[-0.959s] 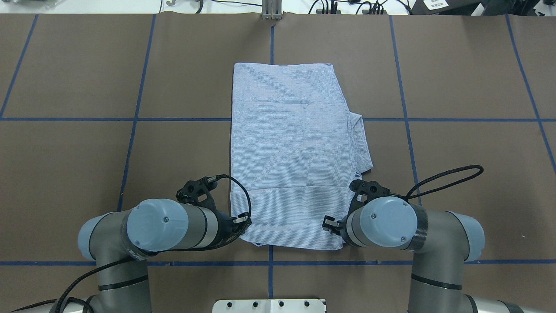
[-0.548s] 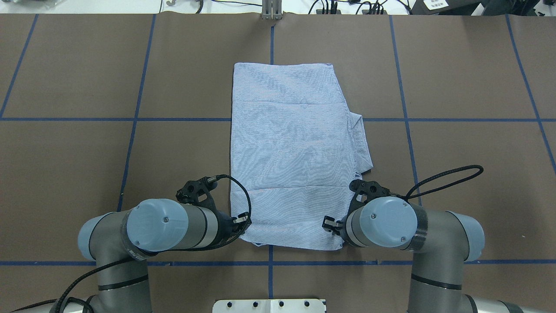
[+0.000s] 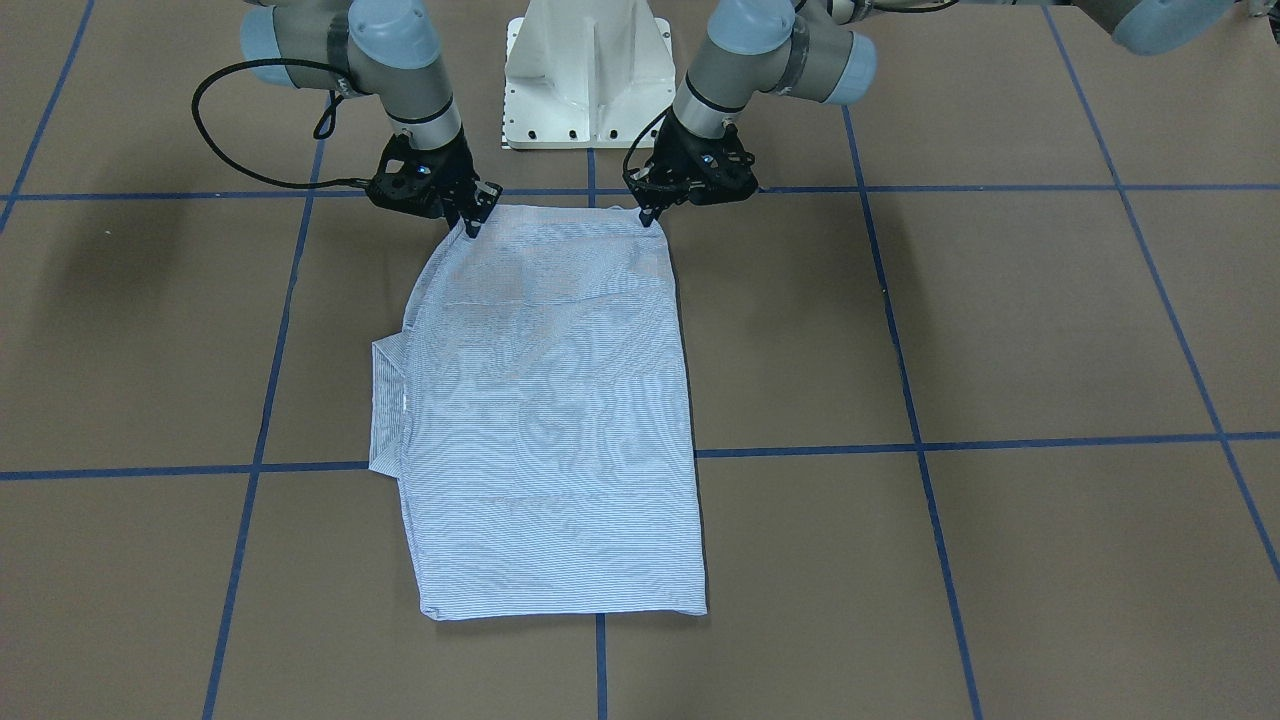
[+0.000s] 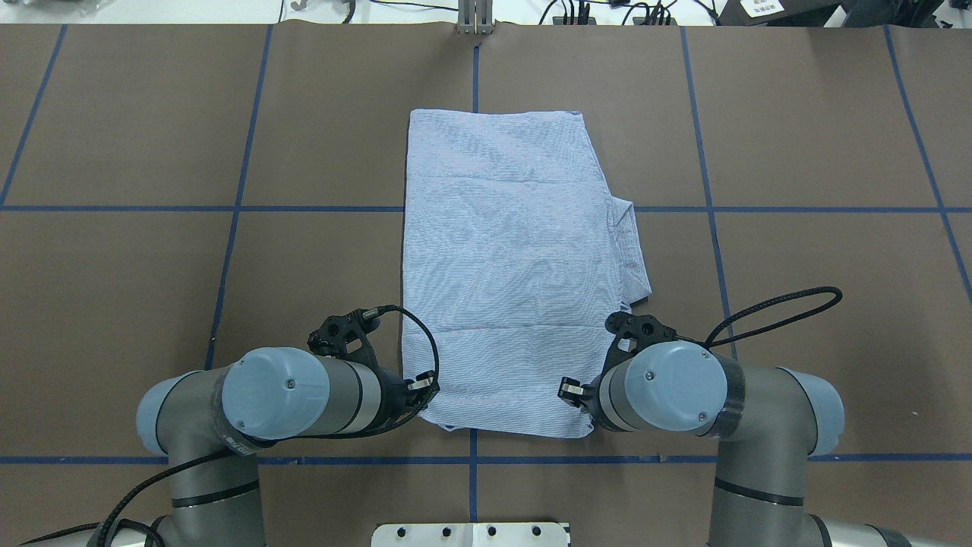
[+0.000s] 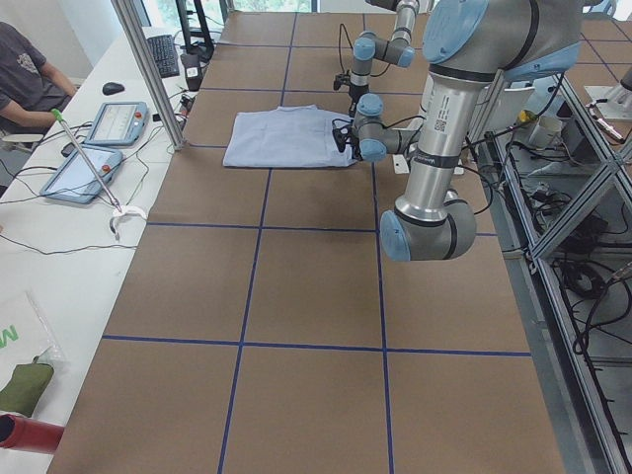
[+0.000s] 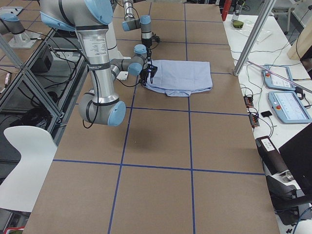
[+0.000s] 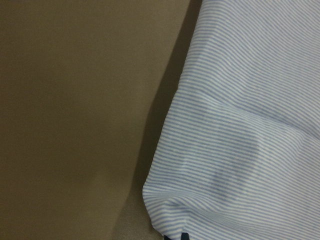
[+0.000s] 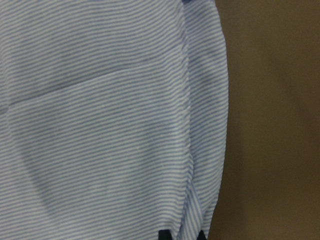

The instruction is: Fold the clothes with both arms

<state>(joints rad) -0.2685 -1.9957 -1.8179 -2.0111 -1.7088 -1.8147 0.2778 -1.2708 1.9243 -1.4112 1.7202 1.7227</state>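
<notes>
The clothes are one light-blue striped shirt (image 4: 509, 251), folded into a long rectangle on the brown table, with a folded part sticking out on its right side (image 4: 634, 251). My left gripper (image 4: 425, 387) is shut on the shirt's near-left corner. My right gripper (image 4: 573, 395) is closing on the near-right corner. In the front-facing view both sets of fingers are at the hem nearest the robot: right gripper (image 3: 468, 222), left gripper (image 3: 645, 215). The right wrist view shows striped cloth (image 8: 100, 125) running between the dark fingertips (image 8: 165, 234). The left wrist view shows the shirt's corner (image 7: 235, 165) beside bare table.
Blue tape lines (image 4: 235, 209) grid the brown table. The white pedestal base (image 3: 585, 70) stands just behind the shirt's near edge. A black cable loop (image 4: 782, 311) hangs off the right arm. A seated person (image 5: 30, 79) and tablets (image 5: 114, 123) are beyond the table's far edge.
The right arm has shifted slightly left and away from the robot, drawing the shirt's near-right corner inward. The left arm has not visibly moved.
</notes>
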